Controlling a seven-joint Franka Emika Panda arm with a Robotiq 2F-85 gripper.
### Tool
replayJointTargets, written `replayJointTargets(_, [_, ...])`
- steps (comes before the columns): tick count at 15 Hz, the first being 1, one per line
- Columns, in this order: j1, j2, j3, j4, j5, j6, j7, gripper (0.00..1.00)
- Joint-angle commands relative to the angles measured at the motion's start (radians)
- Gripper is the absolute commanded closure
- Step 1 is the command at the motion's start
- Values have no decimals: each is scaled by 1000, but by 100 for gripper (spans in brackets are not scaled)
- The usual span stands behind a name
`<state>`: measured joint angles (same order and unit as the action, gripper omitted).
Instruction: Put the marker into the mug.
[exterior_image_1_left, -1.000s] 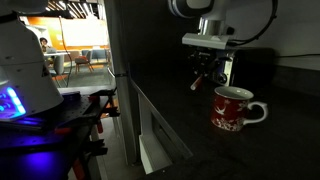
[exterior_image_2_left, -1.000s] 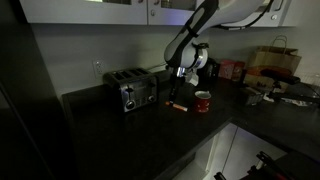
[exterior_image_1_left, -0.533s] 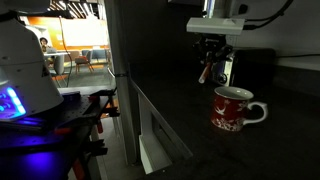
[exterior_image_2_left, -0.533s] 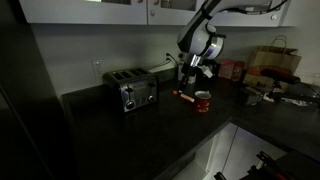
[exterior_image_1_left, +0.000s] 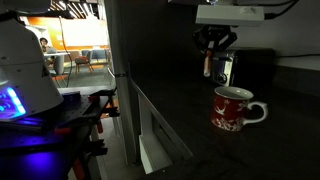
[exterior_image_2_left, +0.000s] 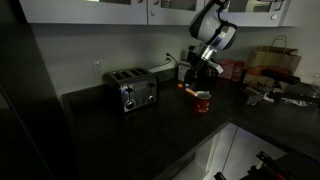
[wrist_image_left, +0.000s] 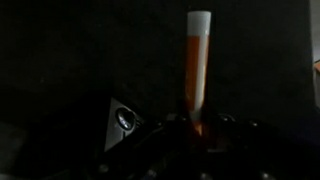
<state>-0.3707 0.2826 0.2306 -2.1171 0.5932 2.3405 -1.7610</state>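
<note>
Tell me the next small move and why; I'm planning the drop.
Probably shift the marker sideways over the mug. The tool holds it raised, yet in an exterior view it looks off-centre from the rim, so releasing would likely miss.

The mug (exterior_image_1_left: 233, 108) is seen standing upright on the dark table (exterior_image_1_left: 190, 130). It is red with a white pattern, a pale rim and a white loop handle. In the other exterior view it (exterior_image_2_left: 202, 101) is shown as a small red cup with a light top.

The marker (exterior_image_1_left: 207, 66) is held clear of the table. It is raised above the mug's rim and sits on the side away from the mug's handle; it is not inside the mug. In the wrist view the marker (wrist_image_left: 198, 70) is shown as an orange-red stick. One end is clamped in the pincer (wrist_image_left: 198, 125), and the paler whitish end is pointed away from it.
</note>
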Motion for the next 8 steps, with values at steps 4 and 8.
replayJointTargets(4, [22, -12, -134, 60, 142, -216, -183, 95])
replayJointTargets(8, [22, 18, -197, 111, 215, -333, -242, 95])
